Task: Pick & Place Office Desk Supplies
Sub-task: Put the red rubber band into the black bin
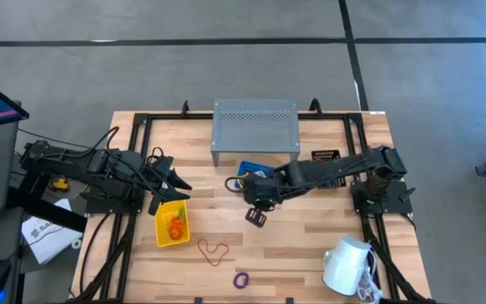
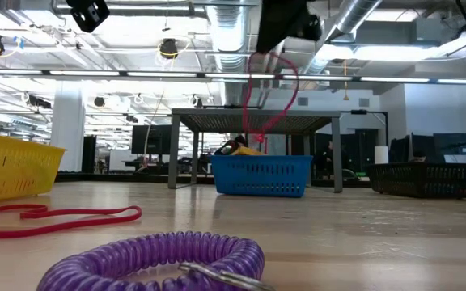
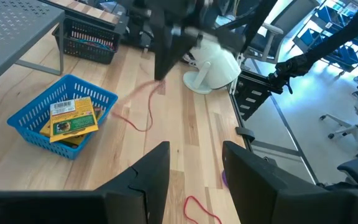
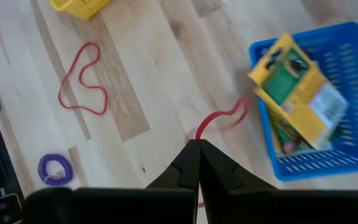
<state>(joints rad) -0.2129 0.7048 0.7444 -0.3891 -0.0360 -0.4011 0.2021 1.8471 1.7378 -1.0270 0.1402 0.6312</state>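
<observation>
My right gripper (image 4: pixel 197 149) is shut on a red loop (image 2: pixel 269 97) and hovers above the table beside the blue bin (image 1: pixel 251 171), which holds yellow printed packets (image 4: pixel 294 93). My left gripper (image 3: pixel 194 163) is open in the air above the far end of the yellow bin (image 1: pixel 172 224), where something orange lies. A second red loop (image 1: pixel 213 251) and a purple coiled loop (image 1: pixel 241 279) lie flat on the wood near the table's near edge. The black-mesh bin (image 1: pixel 326 157) stands right of the blue one. My right gripper pinches the red loop between its two shut fingers, which come from above pointing down. In the right wrist view the strand (image 4: pixel 219 121) leaves right at the fingertips. The loop (image 2: pixel 253 121) is lifted clear and hangs slack below the gripper, above the table beside the blue bin.
The grey perforated riser (image 1: pixel 255 127) stands at the far middle of the table, just behind the blue bin. A white mug (image 1: pixel 347 264) sits at the near right corner. A red loop and a purple coiled loop lie between the yellow bin and the mug.
</observation>
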